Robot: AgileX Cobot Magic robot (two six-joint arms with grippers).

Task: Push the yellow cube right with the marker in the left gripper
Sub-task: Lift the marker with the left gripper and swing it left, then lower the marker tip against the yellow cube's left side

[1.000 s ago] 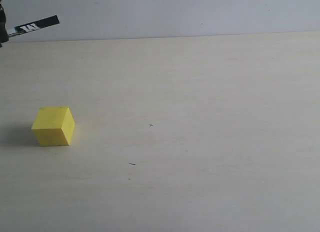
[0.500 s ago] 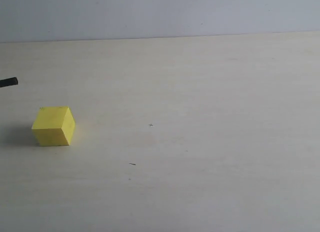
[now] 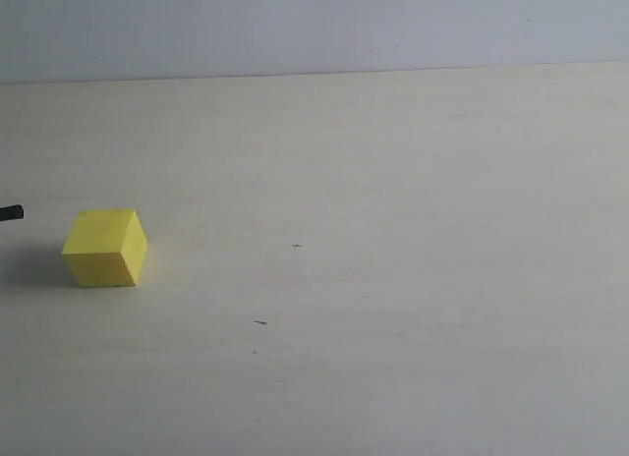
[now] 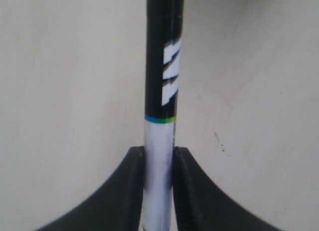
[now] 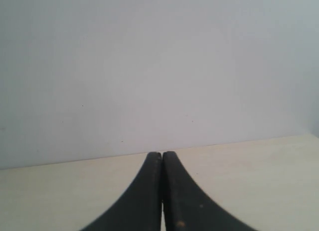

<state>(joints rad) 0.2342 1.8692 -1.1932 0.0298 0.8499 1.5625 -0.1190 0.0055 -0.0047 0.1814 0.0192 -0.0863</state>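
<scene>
The yellow cube (image 3: 105, 248) sits on the pale table at the left of the exterior view. Just left of it, at the frame's edge, the black end of the marker (image 3: 10, 213) pokes in, a little above the cube's top face and apart from it. In the left wrist view my left gripper (image 4: 158, 156) is shut on the marker (image 4: 162, 91), its black fingers (image 4: 130, 186) clamping the white barrel while the black cap with white lettering points away. My right gripper (image 5: 162, 156) is shut with nothing in it. The left arm itself is out of the exterior view.
The pale wooden table (image 3: 393, 230) runs back to a plain grey wall (image 3: 314, 24). Small dark specks (image 3: 259, 322) mark the tabletop right of the cube. Only table and wall show in the right wrist view.
The marker's end has dropped from high at the upper left down to the cube's level at the left edge and pulled mostly out of frame. The cube has not moved.
</scene>
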